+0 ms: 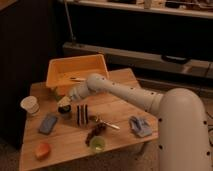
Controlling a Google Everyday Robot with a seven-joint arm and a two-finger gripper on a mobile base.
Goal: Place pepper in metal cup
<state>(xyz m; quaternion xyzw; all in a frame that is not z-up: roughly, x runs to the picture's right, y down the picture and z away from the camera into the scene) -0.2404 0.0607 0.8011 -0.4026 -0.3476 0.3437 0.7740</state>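
Hand over the metal cup

The hand is hovering just above the metal cup on the table, its fingers partly closed; the pepper is not clearly visible, hidden at the fingertips if held at all.

Gripper above metal cup, on table.

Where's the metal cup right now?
In the camera view, the metal cup stands left of centre on the wooden table, right of the white paper cup and under the gripper, in front of the yellow bin.
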